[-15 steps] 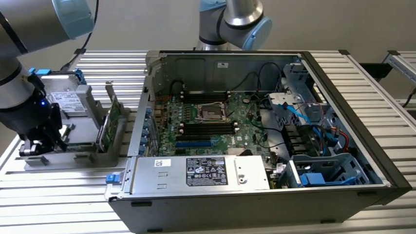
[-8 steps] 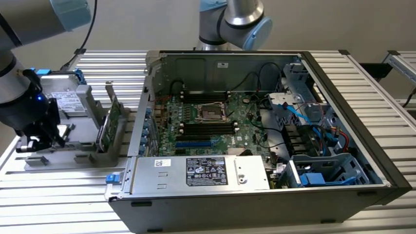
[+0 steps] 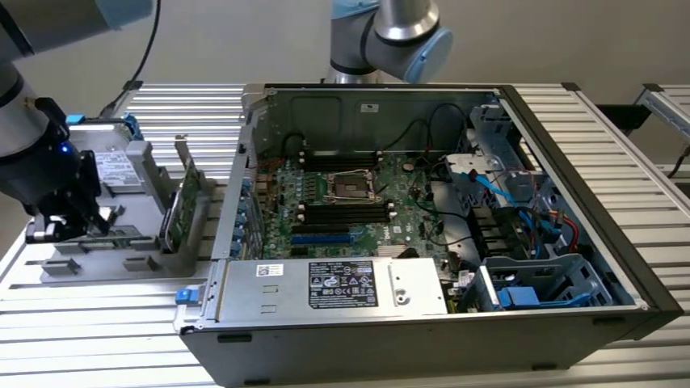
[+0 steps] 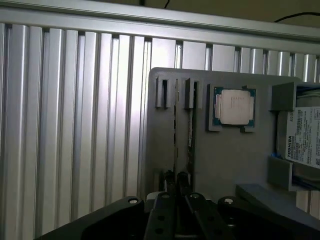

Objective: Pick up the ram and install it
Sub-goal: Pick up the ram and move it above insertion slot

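Observation:
One thin ram stick stands on edge in a slot of the grey holder (image 4: 225, 160), and another is held in my gripper. The ram (image 4: 175, 125) nearer the holder's edge runs straight into my gripper (image 4: 176, 178). The black fingertips (image 4: 169, 179) sit close together on either side of its near end, shut on it, and the stick is lifted out of its slot. The second stick (image 4: 190, 127) lies parallel beside it, untouched. At the exterior view's left, my gripper (image 3: 65, 233) reaches down onto the holder (image 3: 97, 271). The motherboard's black memory slots (image 3: 345, 212) lie inside the open computer case (image 3: 431, 323).
A processor chip (image 4: 235, 106) and a hard drive (image 4: 305, 137) also sit in the holder. A wider green expansion card (image 3: 178, 206) stands upright between the holder and the case. Cables (image 3: 506, 194) and drive cages crowd the case's right side. A second arm (image 3: 393, 32) stands behind the case.

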Available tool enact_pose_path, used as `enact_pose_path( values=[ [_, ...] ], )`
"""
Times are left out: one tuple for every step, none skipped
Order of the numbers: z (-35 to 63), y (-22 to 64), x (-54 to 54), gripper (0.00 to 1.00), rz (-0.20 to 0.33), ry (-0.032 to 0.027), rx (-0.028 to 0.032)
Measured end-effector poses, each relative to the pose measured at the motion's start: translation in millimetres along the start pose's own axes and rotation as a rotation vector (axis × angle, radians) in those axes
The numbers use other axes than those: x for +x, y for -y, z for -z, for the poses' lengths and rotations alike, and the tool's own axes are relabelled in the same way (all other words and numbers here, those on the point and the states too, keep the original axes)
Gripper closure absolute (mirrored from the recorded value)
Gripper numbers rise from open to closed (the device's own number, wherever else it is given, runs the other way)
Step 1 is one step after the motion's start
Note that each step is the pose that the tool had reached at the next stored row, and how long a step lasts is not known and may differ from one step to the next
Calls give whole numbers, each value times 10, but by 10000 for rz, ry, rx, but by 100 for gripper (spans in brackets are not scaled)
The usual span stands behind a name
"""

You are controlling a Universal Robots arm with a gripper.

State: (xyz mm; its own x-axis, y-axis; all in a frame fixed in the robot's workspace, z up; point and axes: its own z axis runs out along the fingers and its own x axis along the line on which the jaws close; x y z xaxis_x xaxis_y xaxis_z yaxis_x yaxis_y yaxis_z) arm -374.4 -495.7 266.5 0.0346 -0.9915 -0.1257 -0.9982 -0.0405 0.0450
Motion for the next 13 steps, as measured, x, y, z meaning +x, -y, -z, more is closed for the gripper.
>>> enact_pose_path(
  values=[
    [33,20,-3,87,1,13,-2],
    [66,42,-7,87,1,24,-3],
    [101,65,-10,87,1,34,-6],
    [141,87,-14,87,0,38,-12],
    [180,112,-18,87,0,42,-16],
    [220,136,-22,87,-2,41,-25],
    [260,158,-26,87,-3,42,-33],
    [299,180,-29,87,-3,42,-41],
    [336,201,-34,87,-4,43,-49],
    [376,224,-38,87,-6,43,-58],
    [411,245,-41,87,-6,44,-67],
    [449,267,-45,87,-8,45,-78],
    [484,290,-49,87,-10,45,-88]
  ],
)
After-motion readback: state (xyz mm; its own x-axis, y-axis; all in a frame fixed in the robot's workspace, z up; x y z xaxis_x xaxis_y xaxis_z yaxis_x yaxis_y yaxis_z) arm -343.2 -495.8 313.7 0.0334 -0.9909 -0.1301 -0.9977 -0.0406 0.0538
